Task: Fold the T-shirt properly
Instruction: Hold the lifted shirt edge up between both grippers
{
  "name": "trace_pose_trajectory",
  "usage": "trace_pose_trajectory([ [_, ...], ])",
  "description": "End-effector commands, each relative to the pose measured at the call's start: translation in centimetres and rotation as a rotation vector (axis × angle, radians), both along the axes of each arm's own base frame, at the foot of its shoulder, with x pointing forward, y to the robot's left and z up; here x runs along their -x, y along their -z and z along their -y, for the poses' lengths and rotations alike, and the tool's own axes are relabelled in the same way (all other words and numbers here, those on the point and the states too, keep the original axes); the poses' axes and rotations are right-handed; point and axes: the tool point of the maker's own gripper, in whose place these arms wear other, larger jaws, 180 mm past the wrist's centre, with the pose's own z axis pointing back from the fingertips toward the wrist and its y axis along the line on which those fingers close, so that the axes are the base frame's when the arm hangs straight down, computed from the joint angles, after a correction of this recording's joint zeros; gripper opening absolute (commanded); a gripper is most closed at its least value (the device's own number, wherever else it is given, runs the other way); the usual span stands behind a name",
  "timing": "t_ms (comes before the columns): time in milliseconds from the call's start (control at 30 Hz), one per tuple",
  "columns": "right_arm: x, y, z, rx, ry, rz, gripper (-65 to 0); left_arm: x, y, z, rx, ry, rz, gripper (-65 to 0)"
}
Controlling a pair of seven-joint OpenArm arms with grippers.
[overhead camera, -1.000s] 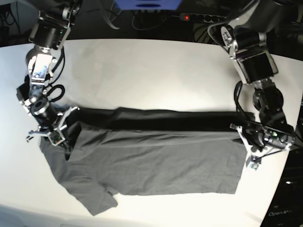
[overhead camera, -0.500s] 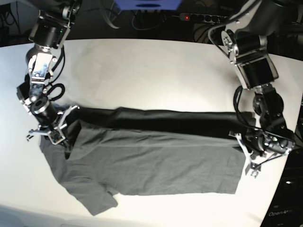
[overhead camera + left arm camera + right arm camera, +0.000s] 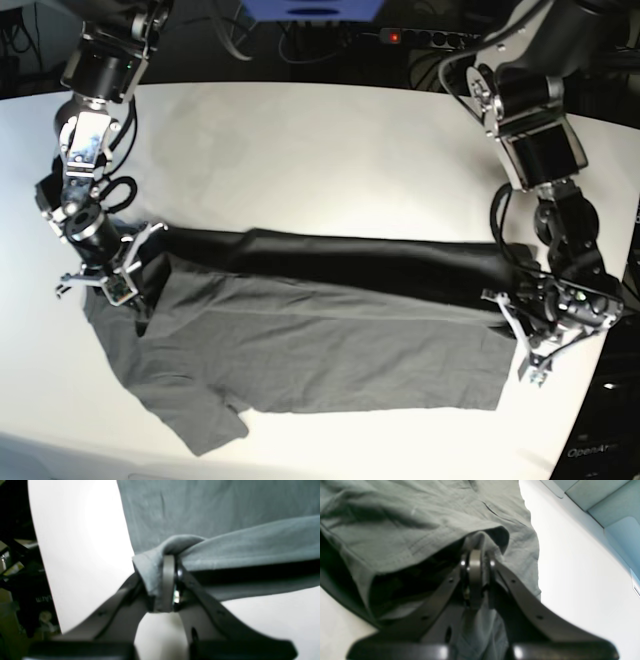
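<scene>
T-shirt lies spread across the white desk, long axis running side to side in the base view, wrinkled grey fabric. Its far edge is raised off the desk as a long fold, with a dark shadowed band beneath it running between the two arms. One sleeve sticks out at the near corner on the base view's left.

Left gripper: jaws clenched on a bunched corner of the T-shirt; cloth wraps over the fingertips, hem pulled taut away from them. In the base view it sits at the shirt's right end, near the desk edge.

Right gripper: jaws likewise clamped on fabric, a fold of the T-shirt pinched between them, loose cloth hanging on either side. In the base view it sits at the shirt's left end.

Beyond the desk's far edge: cables and a power strip showing a red light
</scene>
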Motion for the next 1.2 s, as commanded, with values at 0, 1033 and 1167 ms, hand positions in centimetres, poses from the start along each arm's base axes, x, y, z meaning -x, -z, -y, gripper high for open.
trace_pose_trajectory([
  [0, -0.9, -2.0, 0.4, 0.000, 0.000, 0.068, -64.3, -1.3, -2.0, -0.2, -0.004, 0.001, 0.069, -61.3],
  [1033, -0.7, -1.0, 0.4, -0.012, 0.002, 0.042, -64.3, -2.4, 0.8, 0.2, 0.084, 0.026, 0.081, -61.3],
  [1167, -0.7, -1.0, 0.4, -0.012, 0.002, 0.042, -64.3, -2.3, 0.9, 0.2, 0.086, 0.027, 0.085, -61.1],
])
